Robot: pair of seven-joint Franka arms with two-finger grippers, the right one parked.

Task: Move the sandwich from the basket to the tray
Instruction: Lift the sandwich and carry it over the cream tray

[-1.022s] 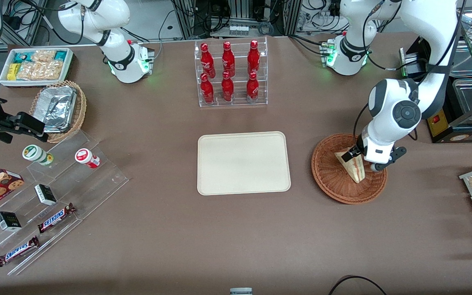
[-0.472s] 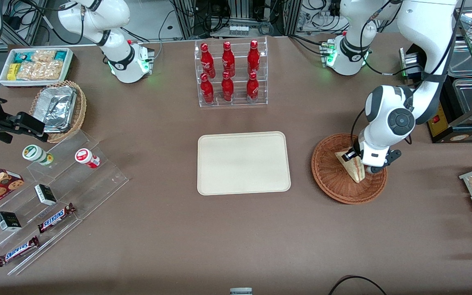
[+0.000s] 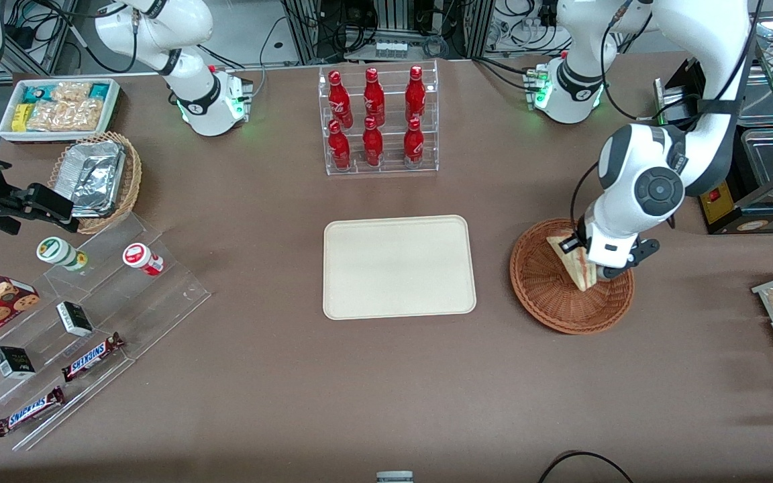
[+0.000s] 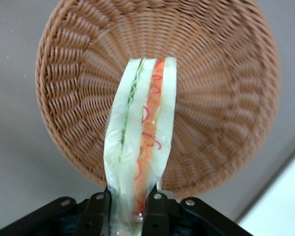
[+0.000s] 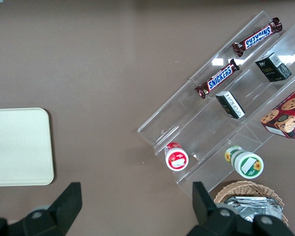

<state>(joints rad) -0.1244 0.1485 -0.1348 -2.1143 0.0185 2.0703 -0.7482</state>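
Brown bench (image 3: 279,376) is cluttered at both ends, but the lane I care about is bare cloth. Pincer (image 4: 129,206) is clamped on the sandwich (image 3: 576,263) at the base of the wedge, one finger (image 4: 97,214) on each bread face, filling stripes running straight out from the grip. Sandwich is still within the outline of the basket (image 3: 544,295); from the wrist view I can't tell how far it is lifted off the weave, if at all, or how much clearance, if any, the lower tip has over the rim.

Step in hand, as I read it: lift out, then carry to the tray (image 3: 359,295), which sits just beside the basket toward the parked arm's end and holds nothing.

How I'd run it:
- Go straight up first, no sideways travel until the tip is clearly above the wicker rim. A snag there would peel the wedge out of the grip.
- Keep grip force where it is. Bread is soft and wrapped in slick film; more squeeze crushes it, less lets it slide.
- Move slowly, wrist orientation fixed. The wedge is long relative to the grip patch, so it will swing on any jerk.
- Aim for the middle of the tray, not the near rim.
- Lower until a bread edge touches, then open; don't drop from height or it tips over.

Bottle rack (image 3: 378,121) is well apart, no conflict.
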